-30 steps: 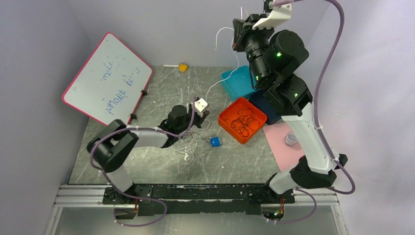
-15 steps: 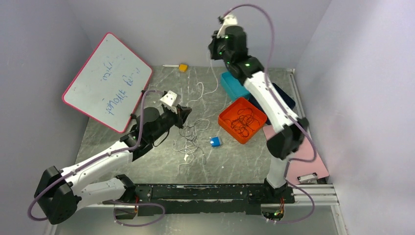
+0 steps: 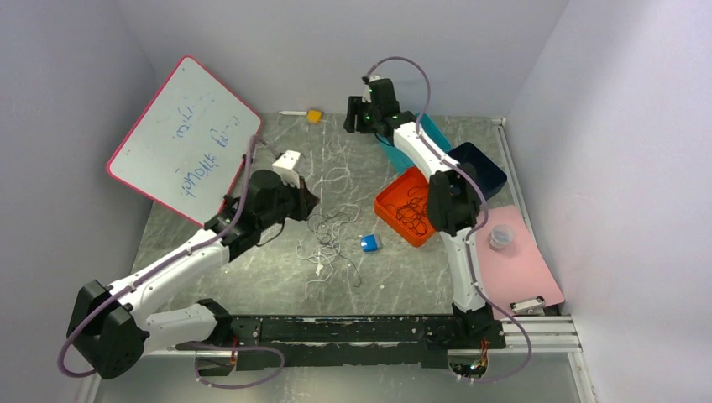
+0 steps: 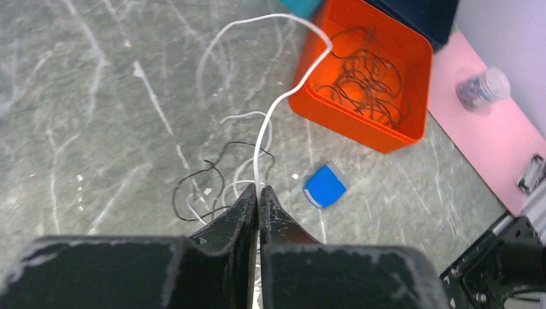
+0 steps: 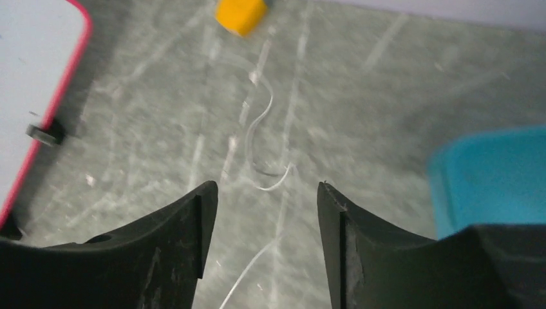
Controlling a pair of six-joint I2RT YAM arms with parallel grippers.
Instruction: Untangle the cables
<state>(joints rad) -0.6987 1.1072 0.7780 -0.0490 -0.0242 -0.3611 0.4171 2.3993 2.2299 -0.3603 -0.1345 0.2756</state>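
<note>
The right gripper (image 5: 267,193), a second ago holding a thin white cable (image 4: 261,138) high over the far edge of the grey marbled table (image 3: 210,277), has come down and let go. Its fingers stand apart with nothing between them. The left gripper (image 4: 259,193) stays clenched on that cable near the table's middle, above the loose tangle of white and black cables (image 3: 326,225). The strand looks largely drawn free.
</note>
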